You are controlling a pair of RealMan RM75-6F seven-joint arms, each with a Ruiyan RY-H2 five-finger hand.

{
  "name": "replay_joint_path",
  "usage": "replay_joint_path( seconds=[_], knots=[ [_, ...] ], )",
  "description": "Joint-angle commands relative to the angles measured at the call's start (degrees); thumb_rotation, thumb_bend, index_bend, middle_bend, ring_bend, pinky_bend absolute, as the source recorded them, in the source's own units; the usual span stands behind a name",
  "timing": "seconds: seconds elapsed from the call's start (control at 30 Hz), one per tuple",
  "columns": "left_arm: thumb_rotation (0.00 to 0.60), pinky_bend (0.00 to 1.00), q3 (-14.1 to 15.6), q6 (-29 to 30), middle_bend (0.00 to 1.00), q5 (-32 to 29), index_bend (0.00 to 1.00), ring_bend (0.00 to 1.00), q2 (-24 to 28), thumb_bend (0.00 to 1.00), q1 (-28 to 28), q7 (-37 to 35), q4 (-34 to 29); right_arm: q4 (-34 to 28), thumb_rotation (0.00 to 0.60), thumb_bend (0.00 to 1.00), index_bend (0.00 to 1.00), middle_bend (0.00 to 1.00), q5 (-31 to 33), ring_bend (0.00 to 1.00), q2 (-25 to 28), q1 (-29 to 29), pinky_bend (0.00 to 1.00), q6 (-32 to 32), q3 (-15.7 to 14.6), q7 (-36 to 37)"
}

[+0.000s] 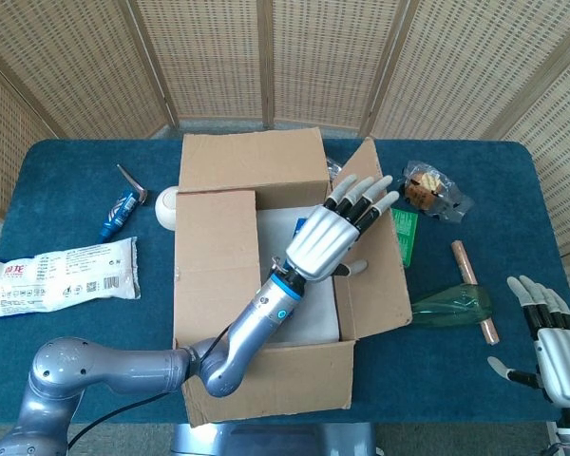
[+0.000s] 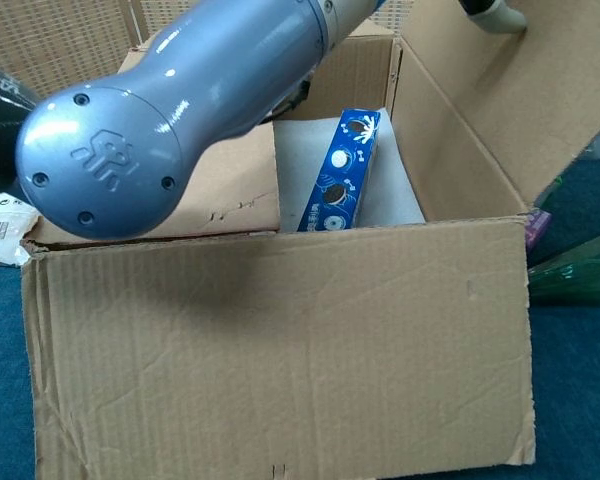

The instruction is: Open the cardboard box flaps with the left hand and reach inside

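L robot hand (image 1: 334,238) against box flap (image 1: 385,256)

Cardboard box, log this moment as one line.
left robot hand: fingers spread against right flap | cardboard box: left flap closed | right robot hand: idle

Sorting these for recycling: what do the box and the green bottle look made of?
The box looks like matte brown corrugated cardboard: ribbed lines and creases show on its wall. The bottle looks like clear green plastic, glossy and see-through, though glass can't be ruled out.
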Motion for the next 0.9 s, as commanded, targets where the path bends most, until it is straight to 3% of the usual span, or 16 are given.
replay_joint_path(
  seconds=[0.03, 0.43, 0.67, 0.9],
  knots=[
    [0.6, 0.04, 0.1, -0.1, 0.0, 0.1, 0.0, 0.0, -0.6, 0.09, -0.3, -0.1, 0.6, 0.1, 0.6, 0.0, 0.0, 0.0, 0.1, 0.0, 0.0, 0.0, 0.0, 0.0, 0.0, 0.1],
    [0.6, 0.05, 1.2, -0.5, 0.0, 0.4, 0.0, 0.0, -0.3, 0.09, 0.6, -0.3, 0.5, 0.2, 0.6, 0.0, 0.0, 0.0, 0.1, 0.0, 0.2, 0.0, 0.0, 0.0, 0.0, 0.8],
    [0.6, 0.04, 5.0, -6.6, 0.0, -5.3, 0.0, 0.0, 8.5, 0.09, 5.0, 3.5, -8.3, 0.0, 0.6, 0.0, 0.0, 0.0, -0.5, 0.0, 0.2, -0.2, 0.0, 0.3, -0.2, 0.7],
    [0.6, 0.04, 8.2, -8.2, 0.0, -4.4, 0.0, 0.0, 16.2, 0.09, 7.7, 5.0, -13.7, 0.0, 0.6, 0.0, 0.0, 0.0, -0.2, 0.0, -0.1, -0.1, 0.0, 0.2, -0.1, -0.1]
  ],
)
